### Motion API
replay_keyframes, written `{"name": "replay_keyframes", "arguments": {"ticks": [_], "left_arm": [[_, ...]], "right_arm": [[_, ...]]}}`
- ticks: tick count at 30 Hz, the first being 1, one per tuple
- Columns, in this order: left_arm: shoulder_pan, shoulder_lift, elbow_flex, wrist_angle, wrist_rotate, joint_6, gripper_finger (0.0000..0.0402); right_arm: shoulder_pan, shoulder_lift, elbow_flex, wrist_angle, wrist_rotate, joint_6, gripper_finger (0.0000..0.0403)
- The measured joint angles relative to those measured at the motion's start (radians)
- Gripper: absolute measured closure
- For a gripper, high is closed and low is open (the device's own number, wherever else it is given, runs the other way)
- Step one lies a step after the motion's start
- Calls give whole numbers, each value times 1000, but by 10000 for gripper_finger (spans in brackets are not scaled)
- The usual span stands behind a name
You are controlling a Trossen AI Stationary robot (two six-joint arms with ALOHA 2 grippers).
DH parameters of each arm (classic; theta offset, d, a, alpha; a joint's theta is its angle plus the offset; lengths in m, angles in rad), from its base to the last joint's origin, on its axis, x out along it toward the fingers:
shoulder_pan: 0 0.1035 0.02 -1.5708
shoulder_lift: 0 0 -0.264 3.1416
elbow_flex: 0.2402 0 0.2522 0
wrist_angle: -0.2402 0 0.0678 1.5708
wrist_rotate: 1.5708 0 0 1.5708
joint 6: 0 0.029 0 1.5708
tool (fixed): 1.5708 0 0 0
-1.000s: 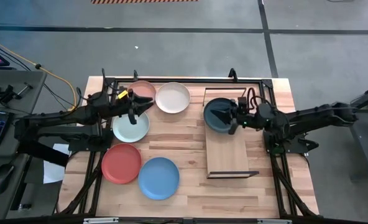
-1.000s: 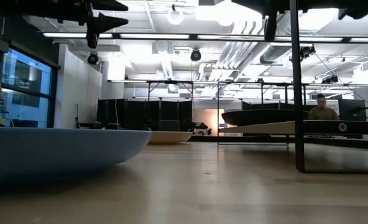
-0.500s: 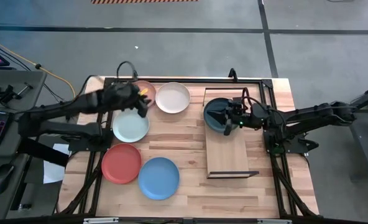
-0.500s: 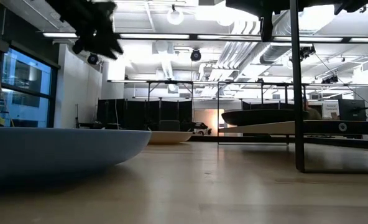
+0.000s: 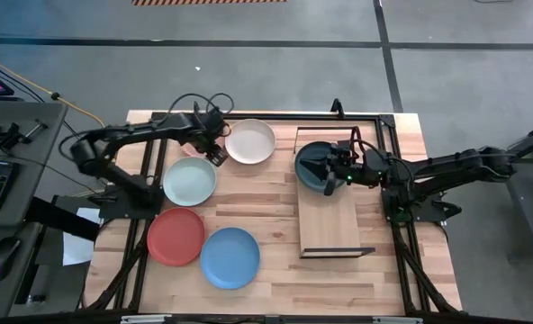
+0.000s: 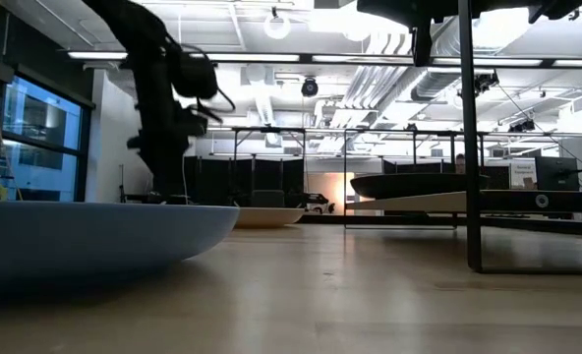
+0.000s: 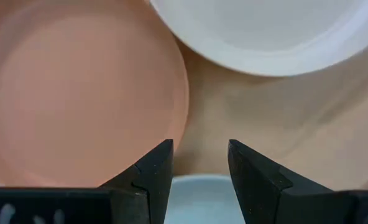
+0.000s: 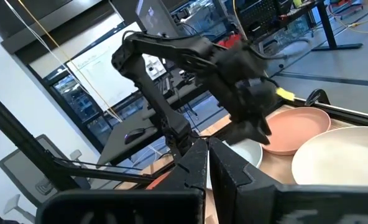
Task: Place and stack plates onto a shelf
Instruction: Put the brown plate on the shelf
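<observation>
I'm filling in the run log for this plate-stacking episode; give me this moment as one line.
left gripper: jaws open, over salmon plate edge | right gripper: shut and empty, well above dark teal plate at shelf | stacked: none yet

The tabletop [image 5: 266, 193] is pale butcher-block wood in long glued strips, smooth with a low sheen. The shelf [image 5: 331, 225] is a lighter, plainer wood board with thin black metal frame ends. The salmon pink plate [image 7: 78, 93], white plate [image 7: 265, 31] and pale mint plate [image 5: 189, 183] all look matt and smooth, without glare. The left gripper [image 7: 199, 165] has fingers [image 7: 153, 171] of dark matt plastic with crisp moulded edges.
</observation>
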Motion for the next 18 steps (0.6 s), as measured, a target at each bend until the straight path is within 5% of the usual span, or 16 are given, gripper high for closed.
{"name": "replay_keyframes", "arguments": {"ticks": [8,18], "left_arm": [[42,123,0,93,49,-11,258],[41,220,0,125,-7,-20,273]], "right_arm": [[0,0,0,-3,16,0,402],[0,0,0,-8,16,0,402]]}}
